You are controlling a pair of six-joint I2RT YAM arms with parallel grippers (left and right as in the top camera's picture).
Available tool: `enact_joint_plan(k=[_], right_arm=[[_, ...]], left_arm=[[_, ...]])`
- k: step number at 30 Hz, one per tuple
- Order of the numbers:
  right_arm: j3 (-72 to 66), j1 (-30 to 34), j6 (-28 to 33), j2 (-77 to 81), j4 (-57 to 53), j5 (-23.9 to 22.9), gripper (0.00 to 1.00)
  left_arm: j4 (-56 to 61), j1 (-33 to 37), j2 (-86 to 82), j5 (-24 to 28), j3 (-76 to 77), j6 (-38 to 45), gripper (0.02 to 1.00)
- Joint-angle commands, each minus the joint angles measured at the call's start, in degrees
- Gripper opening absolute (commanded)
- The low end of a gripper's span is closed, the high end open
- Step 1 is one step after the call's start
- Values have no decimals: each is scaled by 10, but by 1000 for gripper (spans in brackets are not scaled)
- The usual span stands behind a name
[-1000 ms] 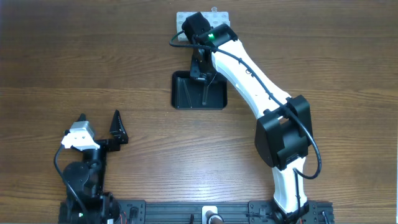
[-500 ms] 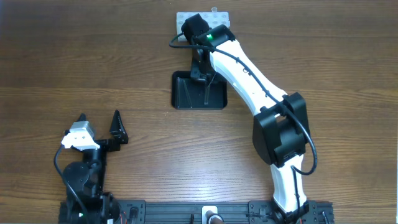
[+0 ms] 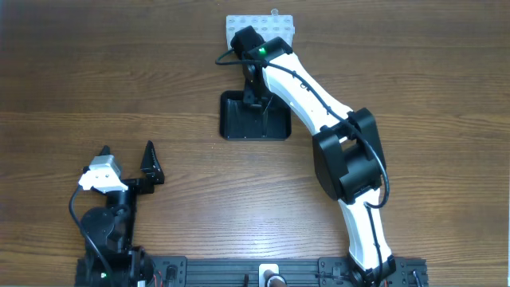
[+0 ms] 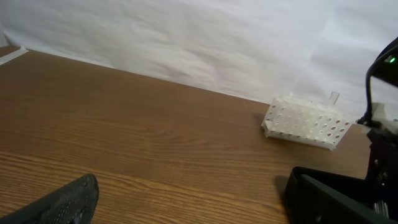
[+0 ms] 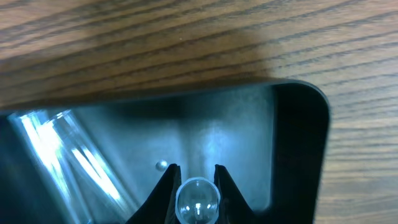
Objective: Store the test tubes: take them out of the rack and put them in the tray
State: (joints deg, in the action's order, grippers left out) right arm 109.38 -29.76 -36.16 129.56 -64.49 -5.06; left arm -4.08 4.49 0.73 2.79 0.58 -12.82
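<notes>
- Test tubes: none near the left gripper [image 3: 127,147], which sits by its base with its fingers spread apart and nothing between them.
- Farther up the table, the right gripper [image 5: 195,180] is clamped on one test tube [image 5: 198,200]. The tube sits squarely between the two fingertips, its round end facing the wrist camera.
- Step in hand, as I judge it: depositing this tube. It hangs over the black tray [image 5: 298,143], above bare floor.
- Glass tubes [image 5: 62,155] already lie in the tray, off to one side of the held tube and apart from it.
- Next move calls for lowering, laying the tube beside those, not on them, then opening the fingers.
- Farthest off, the white rack [image 4: 305,121] has one tube [image 4: 333,98] standing in it, to be fetched afterwards.
</notes>
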Motion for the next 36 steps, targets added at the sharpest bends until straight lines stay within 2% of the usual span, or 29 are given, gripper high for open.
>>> enact_joint_plan(k=[1, 14, 16, 24, 36], right_arm=[[6, 5, -6, 25, 14, -13, 12], [6, 9, -6, 61, 49, -23, 42], [6, 10, -6, 62, 53, -24, 82], [15, 12, 1, 59, 37, -14, 380], [88, 12, 35, -26, -24, -15, 595]], left_arm=[[-3, 3, -3, -3, -2, 9, 998], [-3, 3, -3, -3, -2, 9, 998], [-3, 3, -3, -3, -2, 9, 1000], [-3, 3, -3, -3, -2, 9, 996], [-3, 3, -3, -3, -2, 9, 996]])
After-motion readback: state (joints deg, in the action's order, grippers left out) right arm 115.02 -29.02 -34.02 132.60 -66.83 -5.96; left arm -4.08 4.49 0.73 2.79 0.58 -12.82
